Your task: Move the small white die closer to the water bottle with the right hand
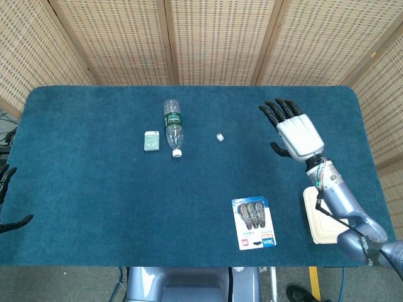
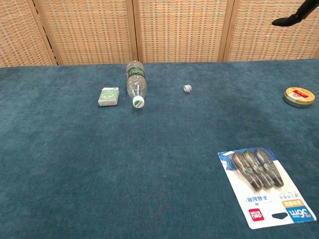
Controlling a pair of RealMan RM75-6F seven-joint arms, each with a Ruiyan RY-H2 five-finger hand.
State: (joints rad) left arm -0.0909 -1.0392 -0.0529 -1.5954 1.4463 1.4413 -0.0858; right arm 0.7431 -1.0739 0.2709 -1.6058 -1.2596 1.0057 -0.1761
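Note:
The small white die (image 1: 220, 136) (image 2: 187, 88) lies on the blue table cloth, a short way right of the water bottle (image 1: 172, 126) (image 2: 135, 82), which lies on its side with its white cap toward the front. My right hand (image 1: 294, 129) is raised well to the right of the die, fingers spread, holding nothing; in the chest view only one dark fingertip (image 2: 291, 18) shows at the top right edge. My left hand (image 1: 6, 198) barely shows at the left edge of the head view, off the table, fingers apart.
A small green-white box (image 1: 151, 141) (image 2: 108, 96) lies left of the bottle. A blister pack of pens (image 1: 254, 223) (image 2: 264, 186) sits front right. A round tin (image 2: 298, 96) is at the right edge. A pale tray (image 1: 324, 214) sits by my right forearm.

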